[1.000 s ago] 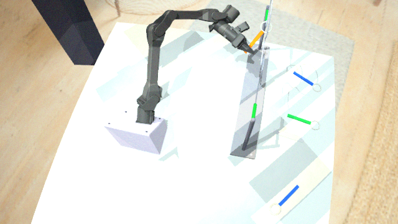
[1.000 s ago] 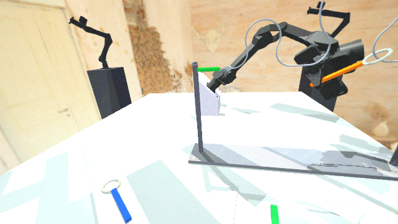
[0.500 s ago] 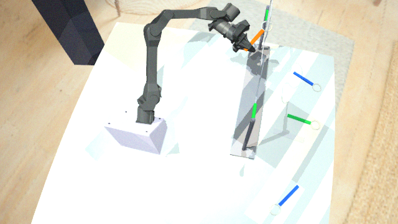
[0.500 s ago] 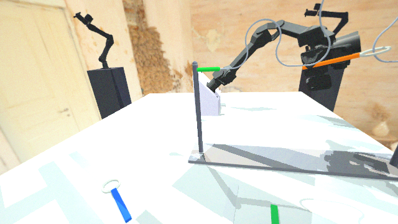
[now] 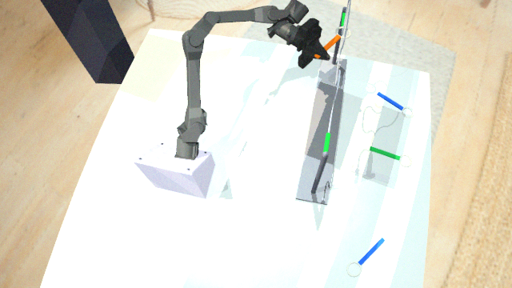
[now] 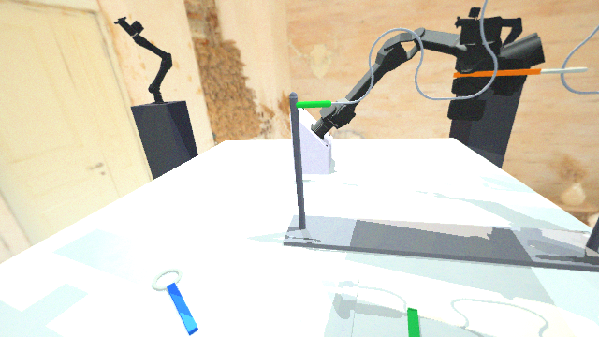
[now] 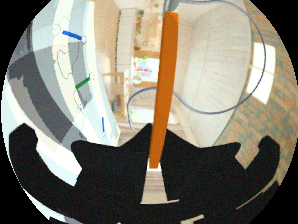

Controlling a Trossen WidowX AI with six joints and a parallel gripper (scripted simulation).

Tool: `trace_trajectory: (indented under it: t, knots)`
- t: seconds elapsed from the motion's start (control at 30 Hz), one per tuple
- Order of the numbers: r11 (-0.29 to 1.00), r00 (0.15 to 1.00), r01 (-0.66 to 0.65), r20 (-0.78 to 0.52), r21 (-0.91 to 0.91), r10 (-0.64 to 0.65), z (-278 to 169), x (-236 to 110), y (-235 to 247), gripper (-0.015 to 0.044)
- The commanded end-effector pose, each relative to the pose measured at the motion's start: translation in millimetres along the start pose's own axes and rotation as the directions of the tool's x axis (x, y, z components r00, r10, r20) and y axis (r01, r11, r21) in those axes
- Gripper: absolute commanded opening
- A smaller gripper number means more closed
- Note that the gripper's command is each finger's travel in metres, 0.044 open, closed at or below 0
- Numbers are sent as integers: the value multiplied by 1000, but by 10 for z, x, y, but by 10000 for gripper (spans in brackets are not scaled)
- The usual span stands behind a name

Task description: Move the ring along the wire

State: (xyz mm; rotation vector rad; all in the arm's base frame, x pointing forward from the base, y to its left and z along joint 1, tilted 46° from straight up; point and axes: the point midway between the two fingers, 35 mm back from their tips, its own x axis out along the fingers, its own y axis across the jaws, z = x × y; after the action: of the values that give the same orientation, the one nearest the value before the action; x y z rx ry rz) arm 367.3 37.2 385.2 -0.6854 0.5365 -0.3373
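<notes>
My gripper (image 5: pixel 321 55) (image 6: pixel 468 74) (image 7: pixel 153 125) is shut on the lower end of the orange handle (image 5: pixel 331 42) (image 6: pixel 505 72) (image 7: pixel 165 76) and holds it high in the air, nearly level. The pale ring (image 5: pixel 344 33) at its far end sits by the far post (image 5: pixel 337 50), just below the green wire part (image 5: pixel 342 18). In the exterior view the ring is edge-on, and grey wire loops (image 6: pixel 421 89) curve close to it. The near post (image 5: pixel 320 176) (image 6: pixel 298 164) carries the other green part (image 5: pixel 327 143) (image 6: pixel 314 104).
The posts stand on a grey base plate (image 5: pixel 307 188) (image 6: pixel 421 245). Spare rings with blue handles (image 5: pixel 390 101) (image 5: pixel 370 252) (image 6: pixel 180 301) and a green handle (image 5: pixel 385 153) (image 6: pixel 413 322) lie on the table. A dark pillar (image 5: pixel 88 36) (image 6: pixel 164 136) stands beside the table.
</notes>
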Motion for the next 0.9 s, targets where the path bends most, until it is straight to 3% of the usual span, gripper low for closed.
trace_trajectory:
  t: [0.0,0.87]
  knots:
    - [998,999,40,4,-54,-40,4,-21,-135,-150]
    - [917,980,197,35,-348,-198,113,-86,-631,-150]
